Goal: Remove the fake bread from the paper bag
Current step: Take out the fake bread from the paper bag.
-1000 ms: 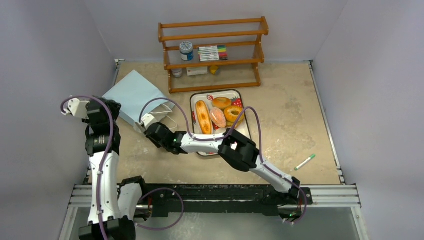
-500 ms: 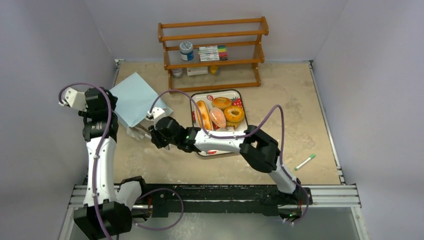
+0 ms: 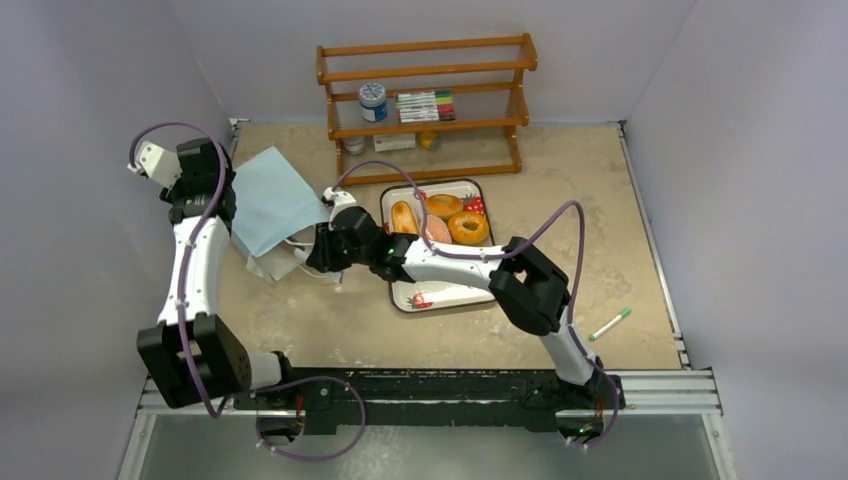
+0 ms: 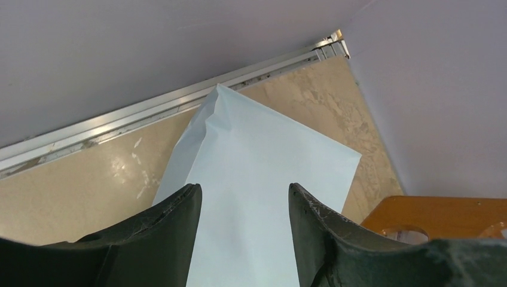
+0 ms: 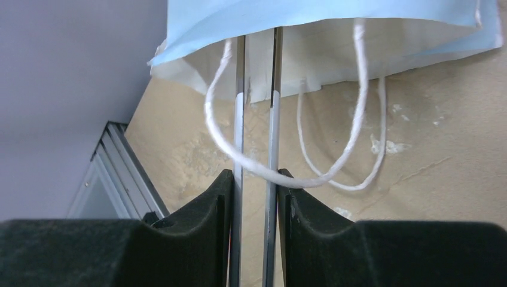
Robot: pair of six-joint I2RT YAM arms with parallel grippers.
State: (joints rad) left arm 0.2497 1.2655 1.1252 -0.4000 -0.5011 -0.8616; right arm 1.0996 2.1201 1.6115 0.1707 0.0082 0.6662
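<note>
**A:** What's different from 1 second ago?

**B:** The left gripper [image 4: 243, 191] has shifted above the light blue paper bag [image 3: 275, 195], whose white mouth droops toward the table [image 3: 600, 220]. The fingers stand about half apart with blue paper beyond the gap, not holding it.

**A:** And the right gripper [image 5: 258, 39]?

**B:** It has moved up to the mouth, fingers nearly together. A white cord handle [image 5: 359, 101] crosses them. Gripped or not, I cannot tell.

**A:** The bread?

**B:** 4 toy bread pieces [image 3: 467, 227] sit on the strawberry-print white tray [image 3: 450, 292], unchanged. Nothing new has tumbled out, so the bag probably needs a shake.
</note>
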